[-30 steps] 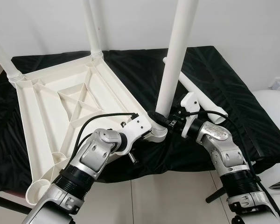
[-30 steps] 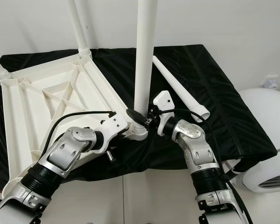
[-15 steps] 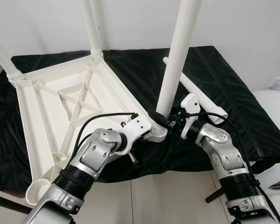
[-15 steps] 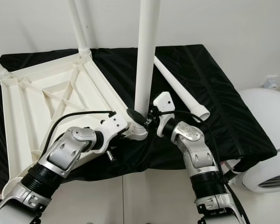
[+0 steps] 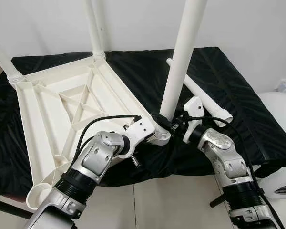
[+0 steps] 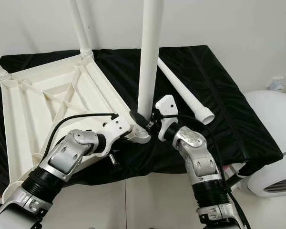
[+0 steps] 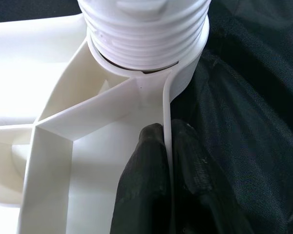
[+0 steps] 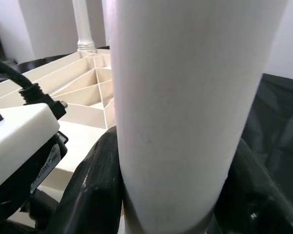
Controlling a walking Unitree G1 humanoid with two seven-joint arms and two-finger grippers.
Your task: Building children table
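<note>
The white tabletop (image 5: 62, 102) lies upside down on a black cloth (image 5: 229, 81), ribbed underside facing up, and everything else arranges itself around it. Two legs already stand in its far corner sockets: one (image 5: 94, 28) at the back corner and one (image 5: 2, 57) at the far left corner. A third leg (image 5: 178, 62) rises from the near right corner socket (image 5: 159, 137), leaning a little away from upright.

The right gripper (image 6: 145, 121) is at the base of that third leg, its black fingers (image 8: 95, 180) closed around the tube just above the socket. The left gripper (image 7: 168, 146) is on the tabletop beside the same corner; its two fingers are pinched nearly together on the thin rim wall, just short of the socket collar. In the left wrist view, threads on the leg's end show above the collar, so I judge this leg is not fully screwed home.

A fourth leg (image 5: 200, 93) lies loose on the cloth, off the tabletop's right edge beyond the working corner. The near left corner socket (image 5: 38, 193) stands open, with nothing fitted.

So, as I read it: two legs done, the third being seated, the fourth to be fetched and fitted, then the table turned over.
</note>
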